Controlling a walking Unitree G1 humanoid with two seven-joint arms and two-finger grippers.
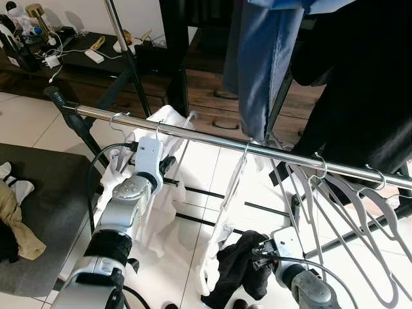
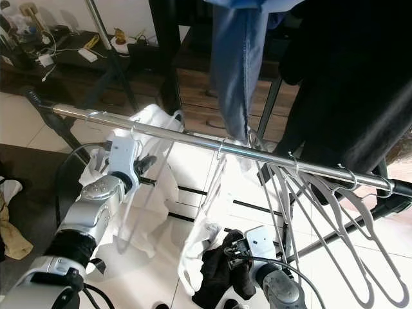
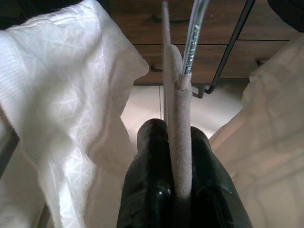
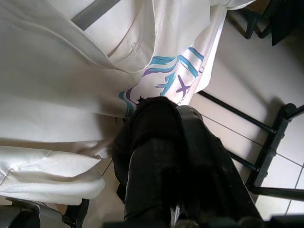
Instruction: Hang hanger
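Note:
A chrome rail (image 1: pixel 257 149) runs across the rack in front of me. My left gripper (image 3: pixel 180 142) is just below the rail's left part, shut on the neck of a grey velvet hanger (image 3: pixel 181 123) that carries no garment. The hanger's wire hook (image 1: pixel 157 129) curls over the rail. Low on the right, my right gripper (image 1: pixel 257 254) is shut on a black garment (image 1: pixel 238 267); in the right wrist view the black cloth (image 4: pixel 161 142) covers the fingers. A white printed T-shirt (image 4: pixel 156 80) hangs right before them.
Several empty grey hangers (image 1: pixel 347 199) hang on the rail's right part. Above hang blue jeans (image 1: pixel 264 64) and dark clothing (image 1: pixel 360 84). Rack legs (image 1: pixel 132 71) cross behind. A dark ottoman (image 1: pixel 58 193) with clothes lies to the left, with a wooden cabinet (image 1: pixel 212 96) behind.

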